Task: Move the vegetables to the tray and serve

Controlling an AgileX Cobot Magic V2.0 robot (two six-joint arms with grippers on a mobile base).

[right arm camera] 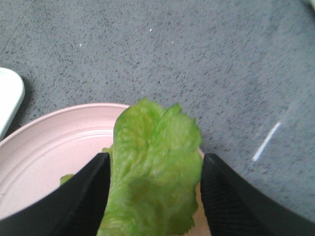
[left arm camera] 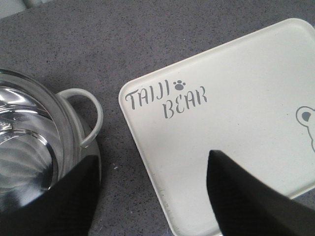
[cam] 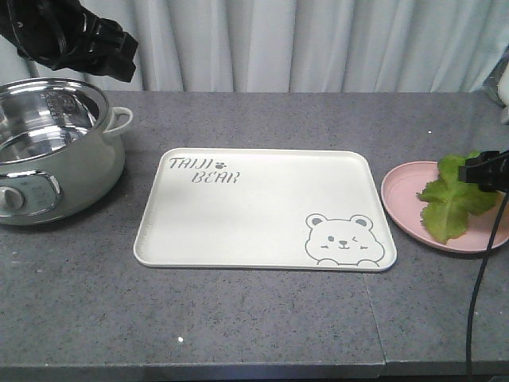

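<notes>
We find the grey speckled countertop (cam: 262,318) nearest. The cream tray (cam: 254,207) lies flat at its centre, with a winking bear drawing (cam: 340,239) at its near right corner and "TAIJI BEAR" lettering (cam: 203,169) at its far left.

Just right of the tray, and apart from it, sits the round pink plate (cam: 402,191). The lettuce leaf (cam: 453,203) lies on this plate, not on the tray. In the right wrist view its tip reaches past the plate's rim.

The right gripper (right arm camera: 155,157) is down at the leaf, its black fingers (right arm camera: 83,196) spread to either side. The leaf's edges reach both fingers and the leaf looks uncrushed, so we record no grasp. A black cable (cam: 481,270) hangs below this gripper.

To the left of the tray stands a pale green electric pot (cam: 64,175) with a steel interior, its side handle (cam: 119,119) facing the tray.

The left gripper (left arm camera: 153,156) hangs above the pot and the tray's lettered corner, its fingers (left arm camera: 246,201) released and holding nothing.

A pale curtain (cam: 318,44) closes the background.
</notes>
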